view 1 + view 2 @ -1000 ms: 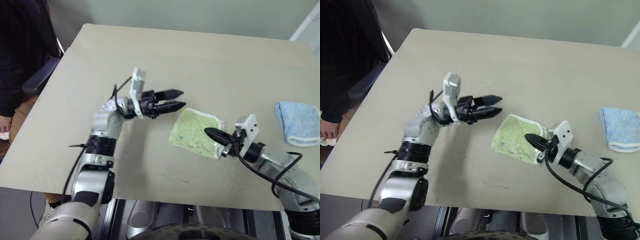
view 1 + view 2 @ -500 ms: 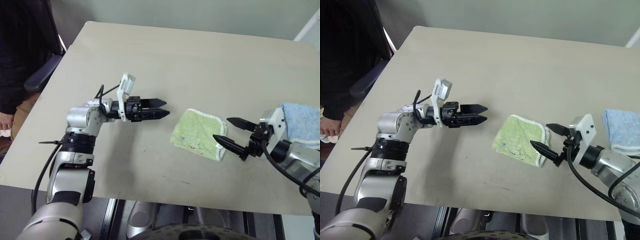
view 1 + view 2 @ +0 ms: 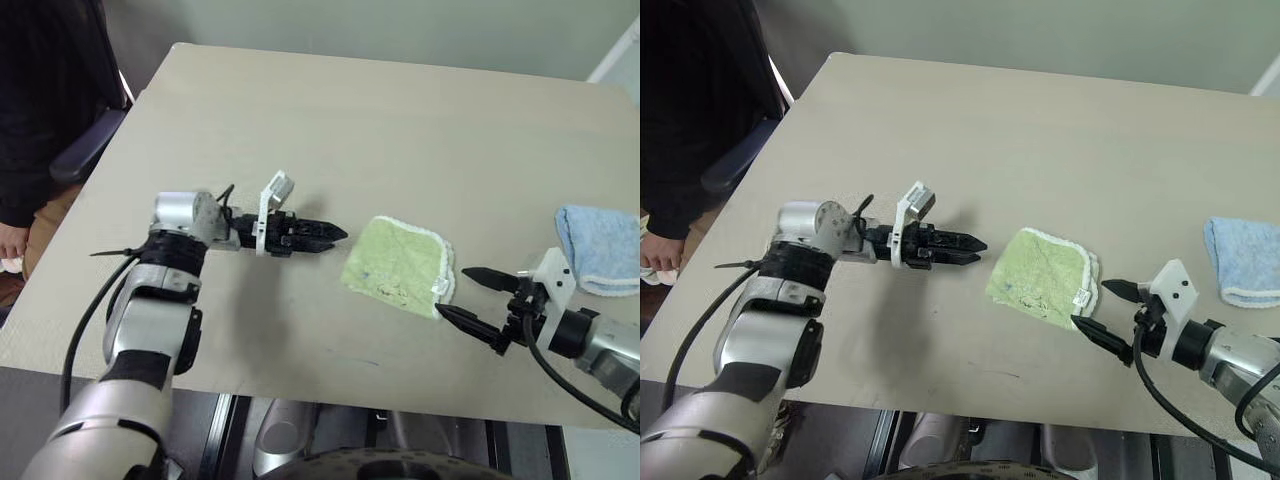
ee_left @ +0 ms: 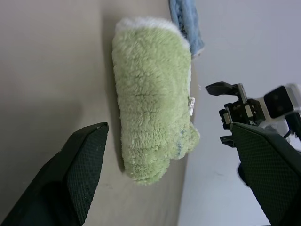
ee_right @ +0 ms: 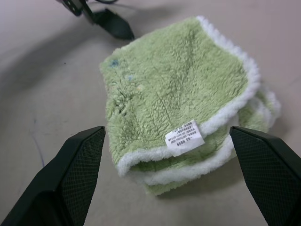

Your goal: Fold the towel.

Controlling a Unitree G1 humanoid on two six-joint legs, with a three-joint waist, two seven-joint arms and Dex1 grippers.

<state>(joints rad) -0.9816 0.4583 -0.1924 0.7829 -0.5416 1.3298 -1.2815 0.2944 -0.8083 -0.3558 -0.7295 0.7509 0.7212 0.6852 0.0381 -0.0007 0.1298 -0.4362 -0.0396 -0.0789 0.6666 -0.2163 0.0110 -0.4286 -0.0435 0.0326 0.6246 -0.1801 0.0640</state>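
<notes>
- The left claw [image 3: 335,234], two black fingers on a grey arm, hovers low over the beige counter [image 3: 400,120] just beside the towel's left edge, its tips spread apart in its own wrist view and empty.
- The light green terry cloth towel with white stitched edging [image 3: 398,266] lies folded into a small thick pad on the counter between the two claws, touched by neither; stacked white-edged layers show along its right side.
- It looks light, soft and floppy, likely to sag or unfold if lifted by one layer. The best hold appears to be the stacked white-edged corner, pinching all layers together.
- A small white sewn-in label [image 5: 185,139] sits on that edge; it carries fine printed lines too small to read, and no brand can be made out.
- The right claw [image 3: 474,300] points at the towel's near right corner, fingers spread wide, holding nothing.
- A smaller light blue folded towel [image 3: 598,246] rests well apart at the counter's right.
</notes>
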